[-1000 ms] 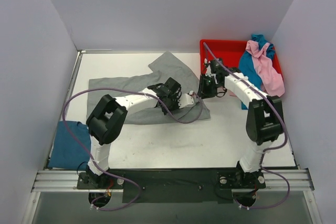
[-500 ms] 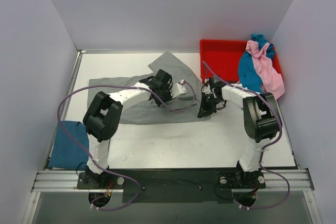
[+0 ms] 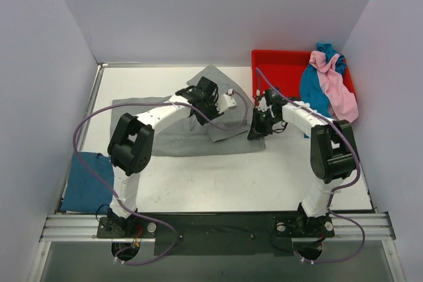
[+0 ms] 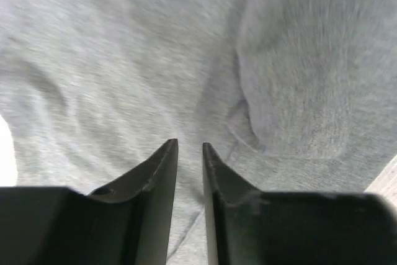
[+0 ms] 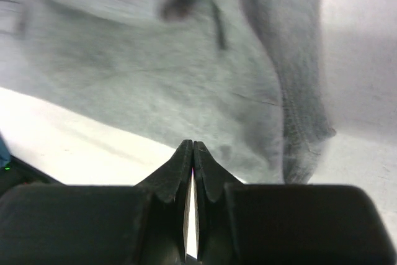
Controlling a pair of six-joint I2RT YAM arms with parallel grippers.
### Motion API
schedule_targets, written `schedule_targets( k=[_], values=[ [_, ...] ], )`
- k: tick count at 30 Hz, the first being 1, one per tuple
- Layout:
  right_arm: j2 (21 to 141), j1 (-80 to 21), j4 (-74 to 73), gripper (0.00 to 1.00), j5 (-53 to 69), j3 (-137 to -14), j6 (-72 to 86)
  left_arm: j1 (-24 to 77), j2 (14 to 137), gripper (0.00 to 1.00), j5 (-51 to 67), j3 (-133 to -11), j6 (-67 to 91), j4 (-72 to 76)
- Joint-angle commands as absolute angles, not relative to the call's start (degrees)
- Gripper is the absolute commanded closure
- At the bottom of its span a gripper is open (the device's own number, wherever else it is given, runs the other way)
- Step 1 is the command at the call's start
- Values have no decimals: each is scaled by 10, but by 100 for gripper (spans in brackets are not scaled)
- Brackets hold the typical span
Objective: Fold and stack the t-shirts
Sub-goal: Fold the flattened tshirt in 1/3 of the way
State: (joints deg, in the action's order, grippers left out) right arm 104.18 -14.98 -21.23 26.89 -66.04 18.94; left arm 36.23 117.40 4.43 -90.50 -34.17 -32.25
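Nothing readable in this one

Went over the overhead shot and both wrist views and honestly couldn't make out a single letter, number, logo or sticker. The grey t-shirt (image 3: 168,142) spread across the middle of the worktop was plain cloth with no print on it, and up close the wrist cameras showed only bare, slightly blurry grey fabric. The red bin (image 3: 281,51) at the worktop's far right corner had no label on the rim or walls that I could see.
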Motion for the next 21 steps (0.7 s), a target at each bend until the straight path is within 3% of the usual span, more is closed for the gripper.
schedule_targets(
  k=[1, 5, 12, 21],
  values=[
    [1002, -149, -210, 100, 329, -717, 185, 341, 1137, 74, 126, -1000, -304, -389],
    [1054, -153, -186, 100, 342, -751, 221, 358, 1138, 91, 214, -983, -269, -400],
    [1157, -155, -145, 100, 337, -834, 273, 364, 1165, 92, 241, -940, -206, -310],
    [1222, -156, -140, 100, 226, -901, 282, 356, 1202, 92, 156, -890, -215, -242]
  ],
)
